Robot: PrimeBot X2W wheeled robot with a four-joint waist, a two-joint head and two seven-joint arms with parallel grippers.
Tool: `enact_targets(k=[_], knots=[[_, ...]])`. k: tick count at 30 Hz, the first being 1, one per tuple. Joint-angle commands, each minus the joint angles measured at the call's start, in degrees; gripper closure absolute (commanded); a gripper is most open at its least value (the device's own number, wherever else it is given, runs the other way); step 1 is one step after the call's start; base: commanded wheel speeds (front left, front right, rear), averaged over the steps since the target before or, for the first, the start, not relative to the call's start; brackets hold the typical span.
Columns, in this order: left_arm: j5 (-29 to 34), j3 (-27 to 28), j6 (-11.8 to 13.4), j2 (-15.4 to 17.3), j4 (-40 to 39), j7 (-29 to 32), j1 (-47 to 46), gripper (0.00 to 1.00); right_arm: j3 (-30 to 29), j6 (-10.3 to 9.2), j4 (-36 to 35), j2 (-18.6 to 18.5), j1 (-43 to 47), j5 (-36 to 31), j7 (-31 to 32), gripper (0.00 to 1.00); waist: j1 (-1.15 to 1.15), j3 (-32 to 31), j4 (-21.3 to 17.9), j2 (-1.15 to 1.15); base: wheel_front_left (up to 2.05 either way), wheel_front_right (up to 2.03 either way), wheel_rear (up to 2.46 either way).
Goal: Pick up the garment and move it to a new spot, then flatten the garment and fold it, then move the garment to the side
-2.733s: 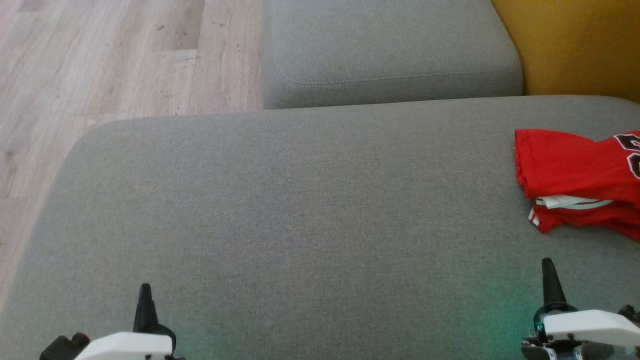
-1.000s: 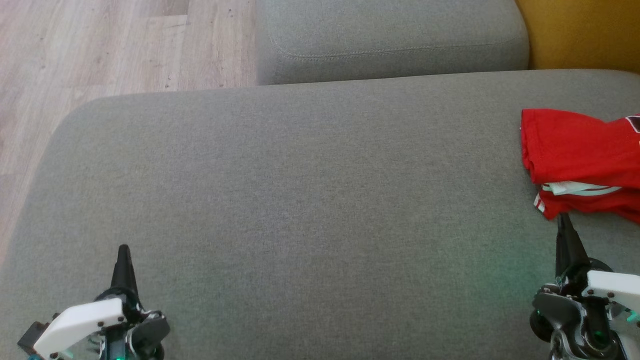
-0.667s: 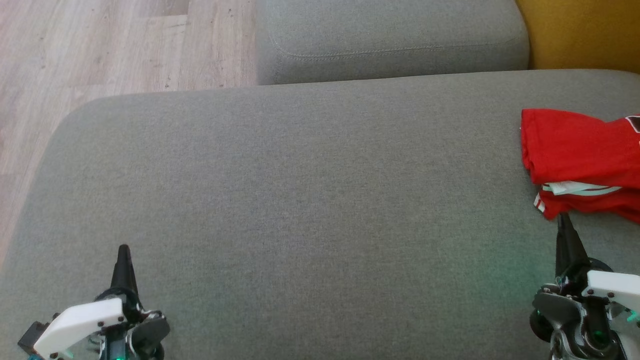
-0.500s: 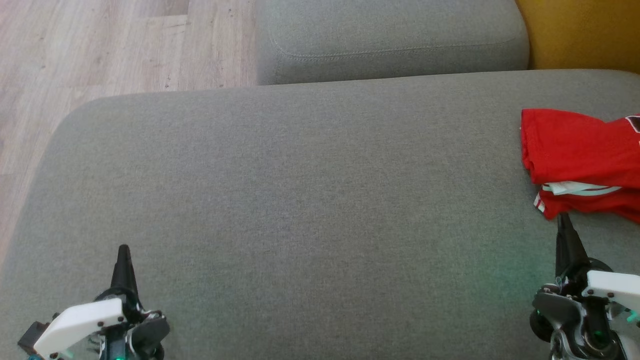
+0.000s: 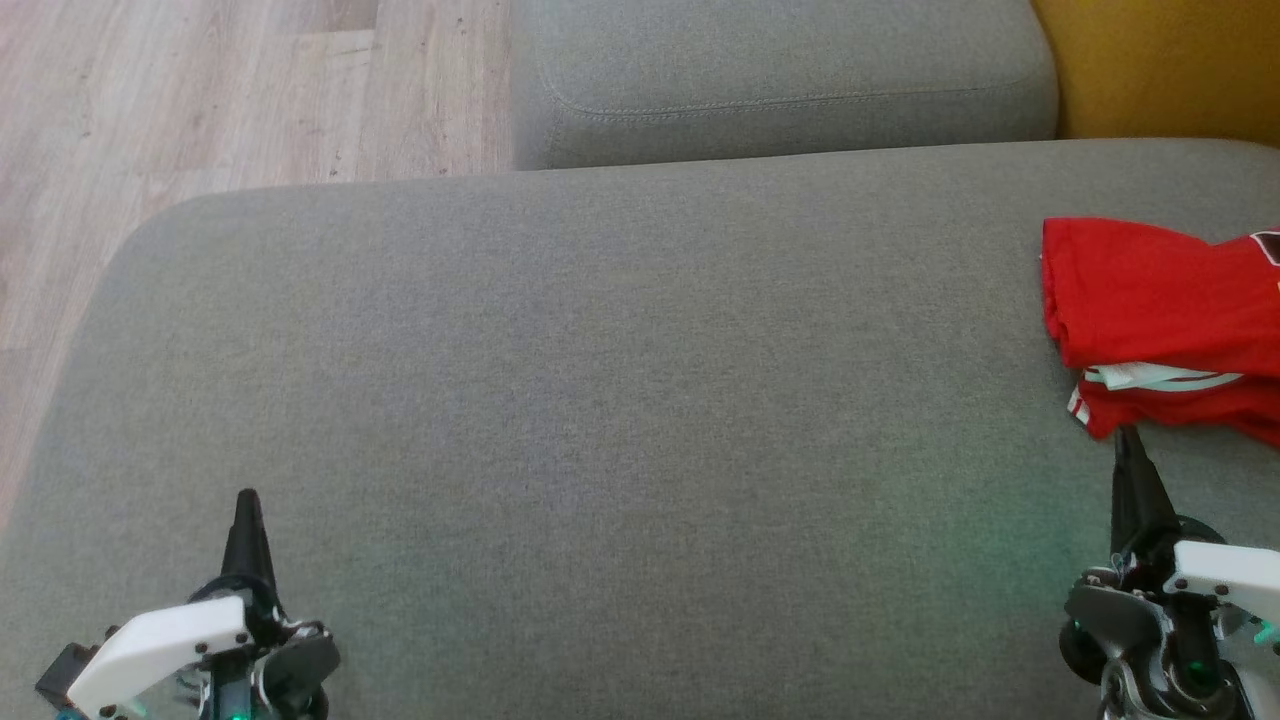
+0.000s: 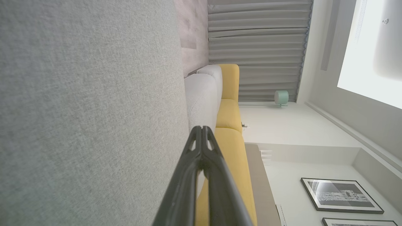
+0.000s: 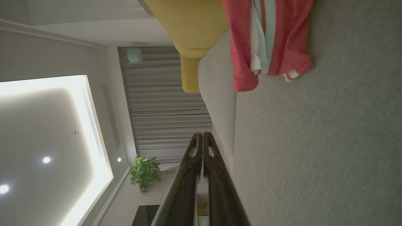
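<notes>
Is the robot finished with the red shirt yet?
Looks finished: the red folded jersey lies in layers at the right side of the grey fabric sofa cushion. In hand: nothing; the left end effector and right end effector are shut, empty. Left: nothing obvious.

no text is reading clearly anywhere. a dark-edged scrap of print is showing on the red garment [image 5: 1150, 290] at three o'clock of the head view, running off the frame edge, too partial to make out.

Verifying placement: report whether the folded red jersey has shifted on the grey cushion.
No. Only the camera shifted; the red jersey still lies below the rear grey cushion's right corner.
</notes>
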Motion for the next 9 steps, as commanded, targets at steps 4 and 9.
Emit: enact_targets(k=[4, 9], knots=[[-0.3, 2.3, -0.4, 0.2, -2.1, 0.2, -2.9, 1.0, 1.2, 0.4, -2.2, -0.3, -3.0, 0.4, 0.3, 1.0, 0.0, 0.0, 0.0, 0.0, 0.0, 0.0, 0.0], [-0.3, 2.3, -0.4, 0.2, -2.1, 0.2, -2.9, 1.0, 1.2, 0.4, -2.2, -0.3, -3.0, 0.4, 0.3, 1.0, 0.0, 0.0, 0.0, 0.0, 0.0, 0.0, 0.0]])
